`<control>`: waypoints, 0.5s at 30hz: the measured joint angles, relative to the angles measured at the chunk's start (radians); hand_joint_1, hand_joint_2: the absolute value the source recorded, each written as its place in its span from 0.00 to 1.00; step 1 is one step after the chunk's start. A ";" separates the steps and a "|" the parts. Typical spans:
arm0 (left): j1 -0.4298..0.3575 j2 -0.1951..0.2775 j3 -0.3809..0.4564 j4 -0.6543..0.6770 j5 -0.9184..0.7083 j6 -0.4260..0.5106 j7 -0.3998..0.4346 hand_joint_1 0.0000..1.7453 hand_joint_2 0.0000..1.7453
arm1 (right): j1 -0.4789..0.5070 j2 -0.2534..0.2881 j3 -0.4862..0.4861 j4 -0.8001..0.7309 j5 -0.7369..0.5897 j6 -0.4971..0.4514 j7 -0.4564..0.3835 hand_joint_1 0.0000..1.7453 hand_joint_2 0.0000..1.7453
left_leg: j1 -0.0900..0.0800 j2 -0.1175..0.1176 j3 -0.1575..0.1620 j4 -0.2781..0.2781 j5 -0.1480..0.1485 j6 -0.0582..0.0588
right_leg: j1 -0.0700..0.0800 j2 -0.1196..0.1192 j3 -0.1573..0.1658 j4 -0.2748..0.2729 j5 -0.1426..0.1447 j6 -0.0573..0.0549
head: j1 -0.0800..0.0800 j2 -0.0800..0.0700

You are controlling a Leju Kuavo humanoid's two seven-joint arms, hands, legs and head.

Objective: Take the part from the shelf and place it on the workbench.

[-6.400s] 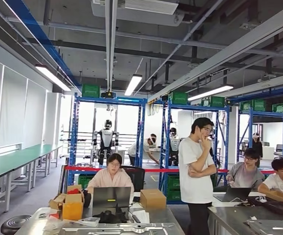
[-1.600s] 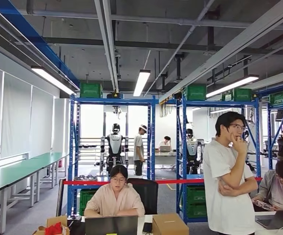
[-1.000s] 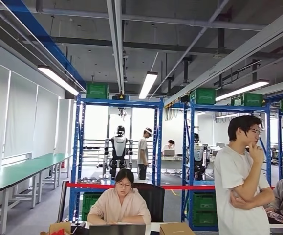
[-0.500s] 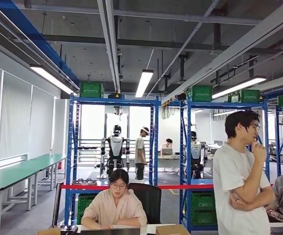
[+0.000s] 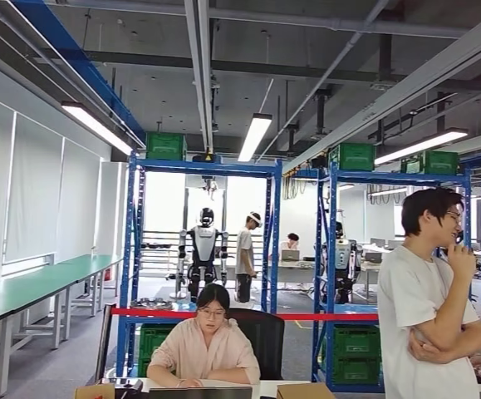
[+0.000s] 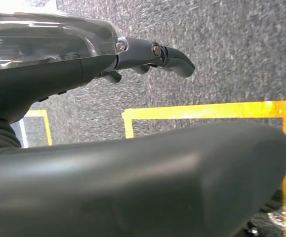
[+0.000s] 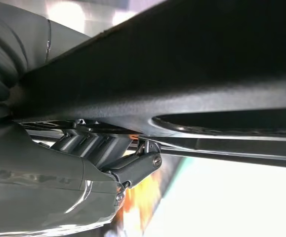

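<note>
Grey carpet (image 6: 226, 49) is seen beyond the fingers (image 6: 171, 55) of the left hand (image 6: 96, 59), which are close together and slightly curled with nothing held. A dark flat slab (image 7: 171, 84) lies against the fingers (image 7: 134, 168) of the right hand (image 7: 78, 168); whether it is gripped cannot be told. If it is the part, it is judged stiff and smooth, best taken by an edge.

Shelf racks (image 5: 274, 241) blue, green crates (image 5: 166, 145) on top and below. Barrier tape (image 5: 250, 315) red. Bench tops (image 5: 31, 283) at left green. Seated person's shirt (image 5: 203, 353) pale pink; standing person's shirt (image 5: 413, 332) white. Floor (image 6: 226, 54) speckled grey, with yellow floor lines (image 6: 201, 111).
</note>
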 joint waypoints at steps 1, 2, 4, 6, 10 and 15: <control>0.000 -0.003 -0.002 0.000 -0.002 -0.001 -0.001 0.00 1.00 | -0.020 -0.002 -0.022 0.000 0.012 -0.014 0.007 1.00 1.00 | 0.000 -0.001 0.000 -0.001 0.000 -0.003 | 0.003 0.000 0.013 -0.033 0.009 -0.006 | 0.000 0.000; 0.000 -0.005 -0.004 0.000 -0.005 -0.002 -0.002 0.00 1.00 | -0.040 -0.004 -0.046 0.000 0.028 -0.026 0.016 1.00 1.00 | 0.001 -0.001 -0.001 -0.003 0.001 -0.008 | 0.006 0.000 0.017 -0.045 0.008 -0.010 | 0.000 0.000; 0.000 -0.007 -0.006 0.000 -0.012 -0.006 -0.005 0.00 1.00 | -0.079 -0.011 -0.093 0.002 0.060 -0.037 0.037 1.00 1.00 | 0.002 -0.001 0.000 -0.006 0.001 -0.018 | 0.004 -0.001 0.021 -0.058 0.013 -0.012 | 0.000 0.001; 0.000 -0.011 -0.010 0.000 -0.019 -0.010 -0.009 0.00 1.00 | -0.130 -0.014 -0.143 0.008 0.099 -0.041 0.061 1.00 1.00 | 0.001 0.000 -0.012 0.022 -0.023 -0.024 | -0.003 -0.003 0.027 -0.074 0.022 -0.017 | 0.000 0.000; -0.002 -0.017 -0.022 0.000 -0.036 -0.016 -0.017 0.00 1.00 | -0.232 -0.014 -0.220 0.044 0.211 -0.073 0.109 1.00 1.00 | 0.002 0.001 -0.114 0.244 -0.124 -0.033 | -0.004 -0.006 0.029 -0.079 0.025 -0.021 | 0.000 0.000; -0.007 -0.022 -0.034 0.000 -0.050 -0.022 -0.030 0.00 1.00 | -0.290 -0.014 -0.227 0.109 0.419 -0.157 0.136 1.00 1.00 | 0.009 0.004 -0.031 0.052 -0.006 -0.038 | -0.005 -0.004 0.027 -0.059 0.011 -0.006 | 0.000 0.000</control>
